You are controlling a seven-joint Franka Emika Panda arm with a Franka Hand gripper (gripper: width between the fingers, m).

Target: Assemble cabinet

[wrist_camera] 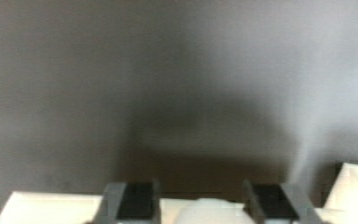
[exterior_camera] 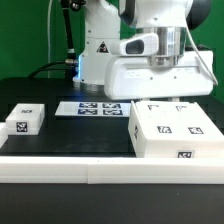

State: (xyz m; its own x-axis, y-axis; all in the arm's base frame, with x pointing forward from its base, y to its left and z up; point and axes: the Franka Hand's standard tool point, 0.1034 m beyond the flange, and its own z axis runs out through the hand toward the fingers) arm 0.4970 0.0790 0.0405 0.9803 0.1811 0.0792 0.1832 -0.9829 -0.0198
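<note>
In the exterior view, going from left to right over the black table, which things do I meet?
small tagged block → marker board → cabinet

The setting was a robotics laboratory rig: a black surface [exterior_camera: 70, 136] edged by a white rail [exterior_camera: 60, 172], a marker board [exterior_camera: 90, 108] at 12 o'clock, and a robot arm [exterior_camera: 100, 42] behind it.

Low exterior before cabinet [exterior_camera: 175, 130]; wrist downward.
</note>
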